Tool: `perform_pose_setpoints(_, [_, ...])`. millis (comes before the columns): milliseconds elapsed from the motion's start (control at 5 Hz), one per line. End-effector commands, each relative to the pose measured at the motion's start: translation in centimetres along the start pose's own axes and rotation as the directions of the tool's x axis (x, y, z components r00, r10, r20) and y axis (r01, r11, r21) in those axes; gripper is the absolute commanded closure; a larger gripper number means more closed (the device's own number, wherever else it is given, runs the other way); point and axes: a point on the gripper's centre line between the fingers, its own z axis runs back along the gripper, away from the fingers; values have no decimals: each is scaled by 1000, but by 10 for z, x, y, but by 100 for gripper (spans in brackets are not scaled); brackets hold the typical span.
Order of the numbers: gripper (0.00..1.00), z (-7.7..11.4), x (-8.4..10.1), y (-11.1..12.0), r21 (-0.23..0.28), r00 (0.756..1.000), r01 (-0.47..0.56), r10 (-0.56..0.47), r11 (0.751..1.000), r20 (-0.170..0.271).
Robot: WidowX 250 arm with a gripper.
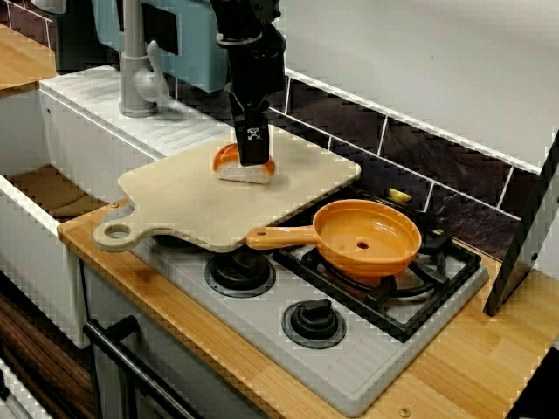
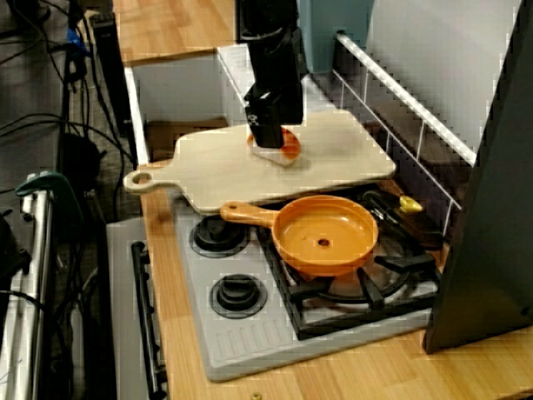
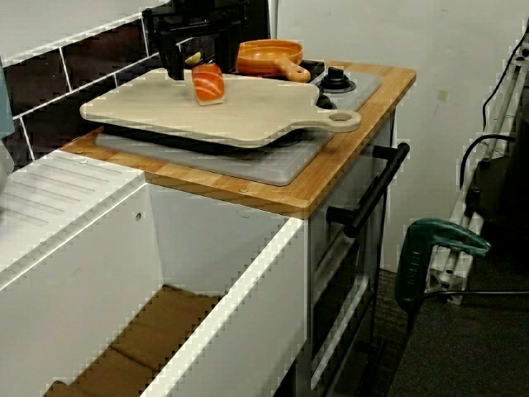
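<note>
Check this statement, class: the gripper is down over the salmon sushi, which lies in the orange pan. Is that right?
No. The salmon sushi lies on the cutting board, not in the orange pan. The gripper is indeed down over it. The view from the sink side shows this.

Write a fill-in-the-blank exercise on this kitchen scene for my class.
1. The gripper is down at the sushi piece, which lies on the ____.
2. The pan on the stove is coloured ____.
3. The grey faucet stands beside the white ____.
Missing words: cutting board; orange; sink.
</note>
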Motion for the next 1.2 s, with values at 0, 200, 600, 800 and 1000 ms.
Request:
perform_pose_setpoints(0, [0, 4, -1, -1, 23, 1000, 11, -10, 1000, -5])
perform_pose_setpoints(200, [0, 0, -2, -1, 19, 1000, 5, -5, 1000, -16])
perform_pose_setpoints(600, [100, -10, -5, -5, -8, 999, 21, -21, 1000, -27])
perform_pose_setpoints(800, [100, 7, 10, -14, -30, 999, 45, -45, 999, 12])
perform_pose_setpoints(1000, [100, 18, 28, -25, -37, 997, 69, -68, 997, 34])
